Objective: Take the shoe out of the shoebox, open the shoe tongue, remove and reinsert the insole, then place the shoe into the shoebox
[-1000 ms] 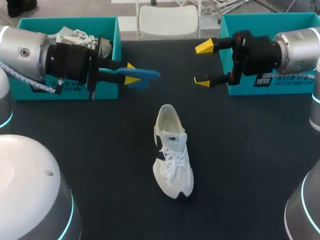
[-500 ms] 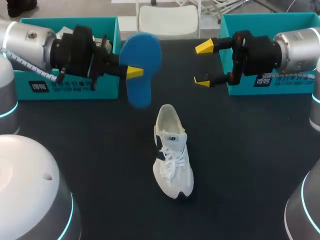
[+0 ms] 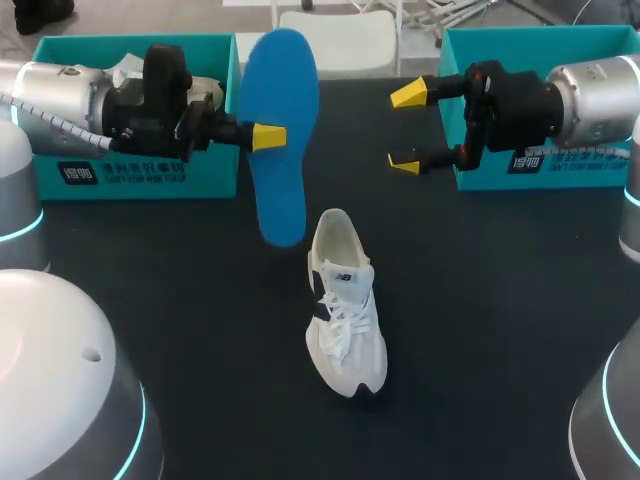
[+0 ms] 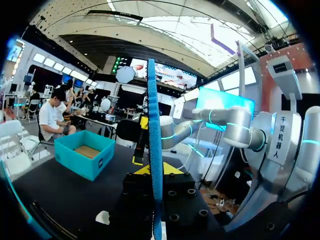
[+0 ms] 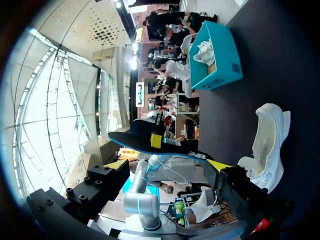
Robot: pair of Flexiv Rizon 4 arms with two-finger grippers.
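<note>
Currently, the blue insole (image 3: pixel 280 140) is clamped about mid-length by the left gripper (image 3: pixel 262 137) and is held clear of the table, with its broad face turned to the head camera. In the left wrist view it is seen edge-on (image 4: pixel 154 150).

The white shoe (image 3: pixel 343 300) is laid on the table between the 2 shoeboxes. Its heel opening is turned to the far side and its toe to the near edge.

The insole's long axis is run nearly parallel to the shoe's. Its near end is hung just beside the heel opening, on the left arm's side. Reinsertion is judged to depend on the other, wider end being turned round, brought over the opening and fed toeward.

The right gripper (image 3: pixel 405 128) is held wide open and empty by the right shoebox (image 3: pixel 520 35), well apart from the shoe.
</note>
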